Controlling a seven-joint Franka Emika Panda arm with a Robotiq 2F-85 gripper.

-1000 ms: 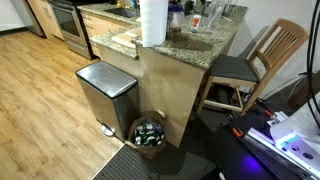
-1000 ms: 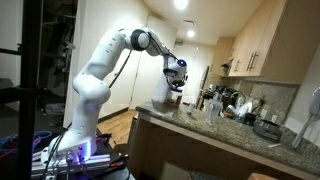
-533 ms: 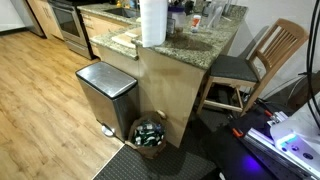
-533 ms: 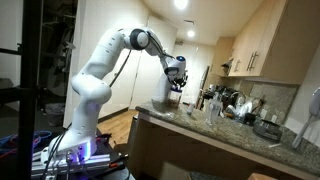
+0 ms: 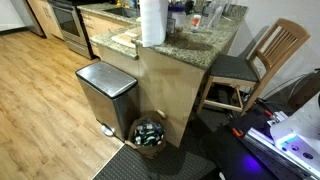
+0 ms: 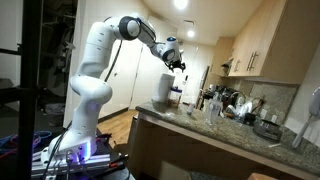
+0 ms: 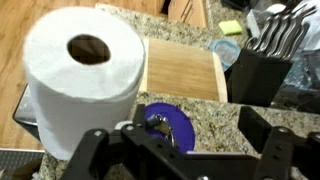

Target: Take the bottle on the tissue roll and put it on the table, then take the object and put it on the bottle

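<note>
In the wrist view the white tissue roll stands upright at the left on the granite table. Right beside it is the bottle, seen from above as a round blue top. A small silvery object lies on that top. My gripper hangs above it, open, with nothing between its fingers. In both exterior views the roll stands at the counter's end. My gripper is above the roll's height.
A wooden cutting board lies behind the bottle and a dark knife block stands at the right. Glasses and jars crowd the counter. On the floor are a steel pedal bin, a basket and a chair.
The gripper has opened and the arm has lifted straight up from well above the counter to above the roll's top. The roll has not moved.
</note>
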